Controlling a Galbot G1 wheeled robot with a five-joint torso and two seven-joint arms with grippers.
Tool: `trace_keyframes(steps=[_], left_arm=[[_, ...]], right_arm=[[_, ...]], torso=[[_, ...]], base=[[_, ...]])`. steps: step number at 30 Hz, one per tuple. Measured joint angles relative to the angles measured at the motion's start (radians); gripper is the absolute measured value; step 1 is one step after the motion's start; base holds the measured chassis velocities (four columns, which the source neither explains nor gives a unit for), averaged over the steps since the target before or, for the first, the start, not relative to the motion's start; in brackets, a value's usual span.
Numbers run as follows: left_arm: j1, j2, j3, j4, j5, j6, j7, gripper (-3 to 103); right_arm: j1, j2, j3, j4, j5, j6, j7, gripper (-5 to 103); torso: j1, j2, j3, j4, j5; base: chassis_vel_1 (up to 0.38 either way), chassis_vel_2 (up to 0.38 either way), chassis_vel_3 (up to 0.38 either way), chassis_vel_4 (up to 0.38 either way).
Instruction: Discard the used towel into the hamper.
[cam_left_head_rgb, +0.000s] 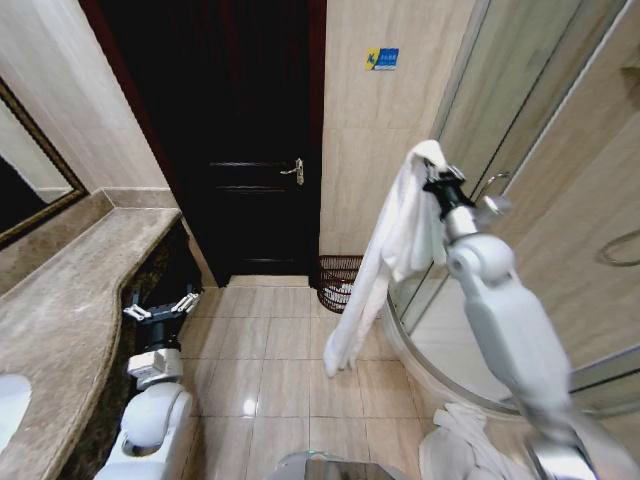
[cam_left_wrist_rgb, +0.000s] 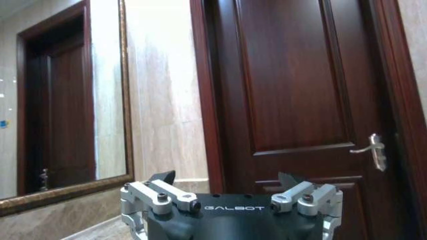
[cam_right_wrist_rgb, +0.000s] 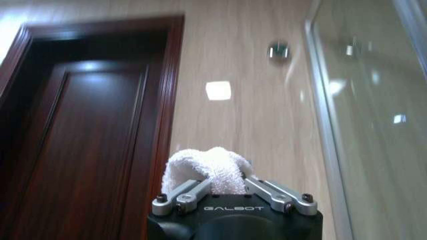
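A white towel (cam_left_head_rgb: 392, 250) hangs from my raised right gripper (cam_left_head_rgb: 432, 172), which is shut on its top end; the cloth drapes down toward the tiled floor. In the right wrist view a bunch of the towel (cam_right_wrist_rgb: 208, 172) sits between the fingers of the right gripper (cam_right_wrist_rgb: 225, 186). The hamper (cam_left_head_rgb: 339, 281), a dark reddish-brown openwork basket, stands on the floor against the wall by the door, partly behind the hanging towel. My left gripper (cam_left_head_rgb: 160, 308) is held low beside the counter, open and holding nothing; in the left wrist view the left gripper (cam_left_wrist_rgb: 227, 179) faces the door.
A dark wooden door (cam_left_head_rgb: 240, 150) with a lever handle (cam_left_head_rgb: 294, 171) is straight ahead. A stone counter (cam_left_head_rgb: 70, 290) with a mirror above runs along the left. A curved glass shower enclosure (cam_left_head_rgb: 520, 130) is on the right. Another white cloth (cam_left_head_rgb: 462, 440) lies on the floor near my base.
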Motion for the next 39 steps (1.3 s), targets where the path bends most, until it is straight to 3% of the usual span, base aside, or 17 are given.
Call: trace_keyframes(steps=[11, 19, 28, 39], left_arm=[[-0.018, -0.008, 0.003, -0.010, -0.004, -0.005, 0.000, 100], [-0.041, -0.006, 0.014, -0.010, -0.004, -0.006, 0.001, 100], [-0.073, -0.004, 0.022, -0.003, -0.006, -0.007, 0.002, 100], [-0.097, -0.006, 0.024, 0.004, -0.003, -0.018, 0.015, 100]], right_arm=[[0.355, 0.027, -0.136, -0.197, 0.042, -0.028, 0.014, 4], [0.566, 0.002, -0.222, -0.293, 0.100, -0.062, 0.020, 4], [0.750, 0.027, -0.319, -0.461, 0.138, -0.062, 0.007, 4], [0.815, 0.058, -0.351, -0.538, 0.136, -0.055, 0.002, 4]], torso=[[0.000, 0.000, 0.000, -0.0004, 0.0007], [0.000, 0.000, 0.000, -0.0005, 0.0009], [0.000, 0.000, 0.000, -0.0003, 0.0007], [0.000, 0.000, 0.000, -0.0002, 0.0009]], base=[[0.000, 0.000, 0.000, 0.000], [0.000, 0.000, 0.000, 0.000], [0.000, 0.000, 0.000, 0.000], [0.000, 0.000, 0.000, 0.000]])
